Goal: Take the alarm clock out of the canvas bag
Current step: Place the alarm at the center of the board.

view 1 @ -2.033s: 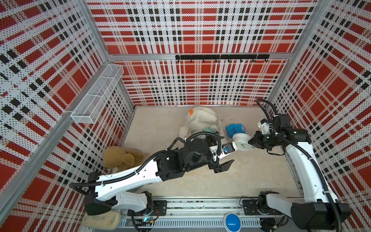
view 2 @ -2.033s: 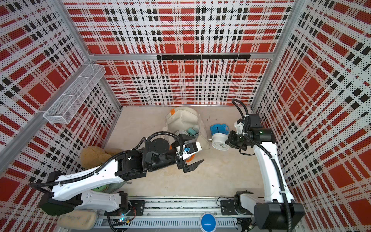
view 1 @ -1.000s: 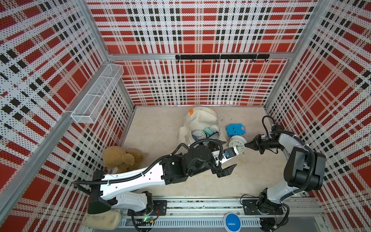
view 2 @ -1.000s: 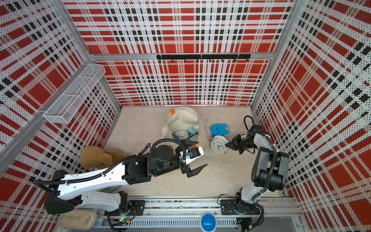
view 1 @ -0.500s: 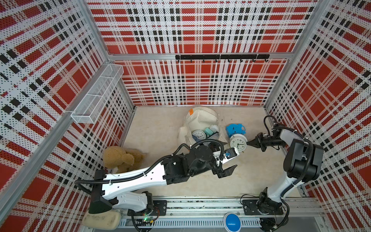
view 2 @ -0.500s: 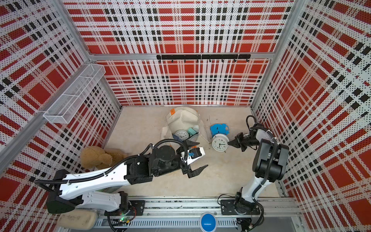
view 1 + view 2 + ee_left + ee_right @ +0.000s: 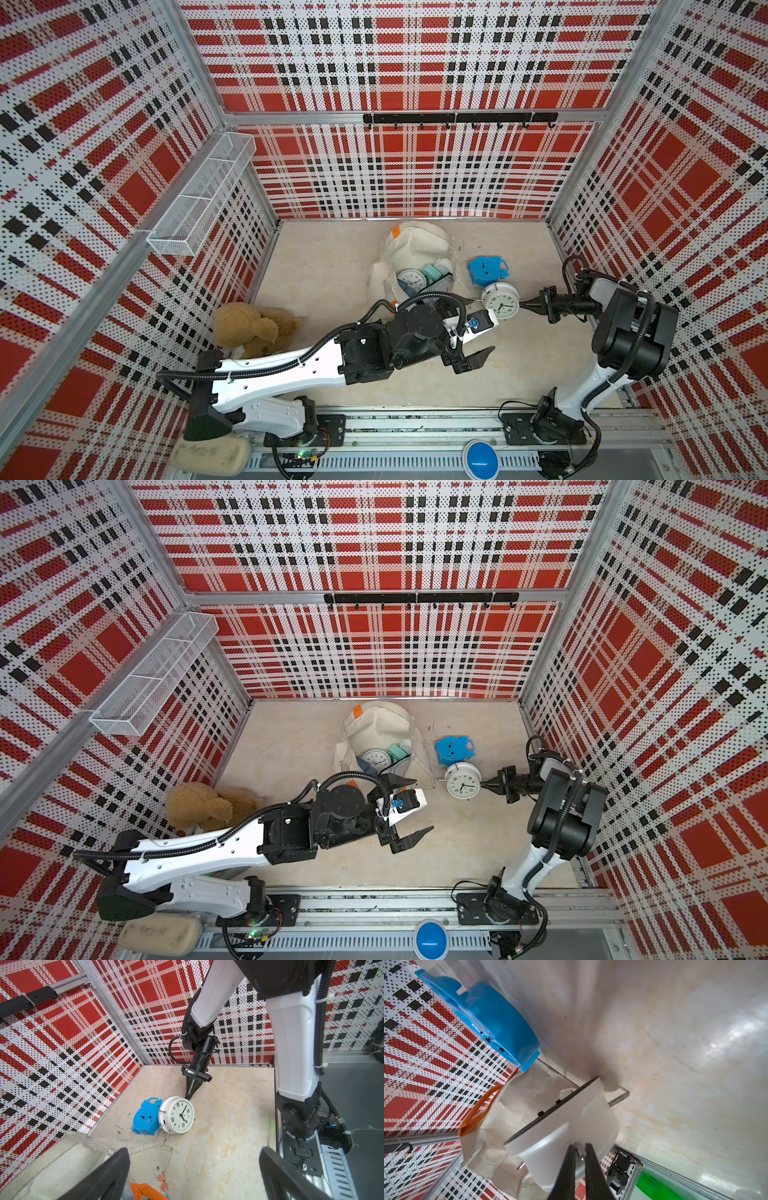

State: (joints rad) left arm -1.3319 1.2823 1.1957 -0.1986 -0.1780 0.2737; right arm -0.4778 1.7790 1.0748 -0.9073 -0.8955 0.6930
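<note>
The canvas bag (image 7: 415, 245) (image 7: 376, 725) lies open near the back of the floor. A white-faced alarm clock (image 7: 409, 277) shows in its mouth. A second white alarm clock (image 7: 500, 300) (image 7: 462, 782) (image 7: 176, 1114) lies outside the bag on the floor, beside a blue clock (image 7: 484, 270) (image 7: 145, 1119). My right gripper (image 7: 521, 304) (image 7: 188, 1097) (image 7: 579, 1151) has its tips at this clock's rim. Its jaws are a narrow slit apart around a small white knob. My left gripper (image 7: 422, 804) (image 7: 195, 1172) hovers wide open and empty in front of the bag.
A tan plush toy (image 7: 253, 328) sits at the left wall. A wire basket (image 7: 199, 208) hangs on that wall and a hook rail (image 7: 457, 118) on the back one. A teal item (image 7: 432, 272) lies in the bag. A clear floral pouch (image 7: 149, 1155) lies at its mouth.
The right gripper has brought the white clock down onto the floor beside the blue one, and its jaws have eased apart a little. The left arm has barely moved.
</note>
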